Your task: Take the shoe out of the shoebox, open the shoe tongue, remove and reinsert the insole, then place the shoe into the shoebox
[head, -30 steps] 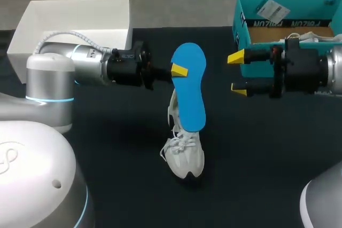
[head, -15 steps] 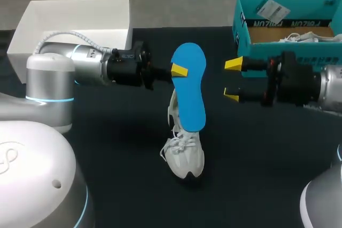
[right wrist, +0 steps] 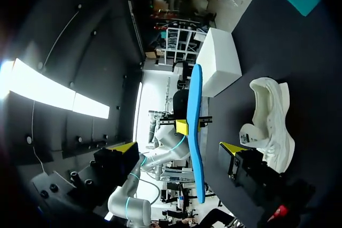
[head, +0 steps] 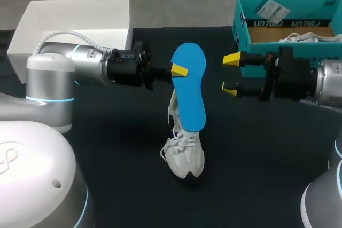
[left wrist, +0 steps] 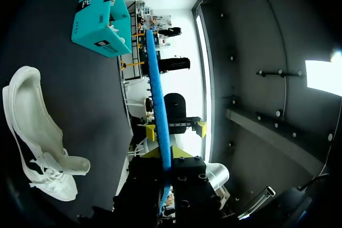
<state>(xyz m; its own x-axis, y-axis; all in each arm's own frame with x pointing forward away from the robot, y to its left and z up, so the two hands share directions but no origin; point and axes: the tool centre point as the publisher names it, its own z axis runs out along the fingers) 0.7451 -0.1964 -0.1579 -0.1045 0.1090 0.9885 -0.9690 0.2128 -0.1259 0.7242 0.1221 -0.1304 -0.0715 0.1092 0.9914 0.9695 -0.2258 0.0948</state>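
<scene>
Dark block capitals along the inner flap (head: 291,23) of the teal shoebox (head: 243,36), upside down from the head view. A white tag (head: 271,9) at the box's back rim, covered in fine print too small to make out. From the left wrist view, more large dark letters on the shoebox's outer walls, plus a small black label (left wrist: 101,42) with pale print, illegible. A curled embossed emblem (head: 8,158) on the pale robot base at the near left.
</scene>
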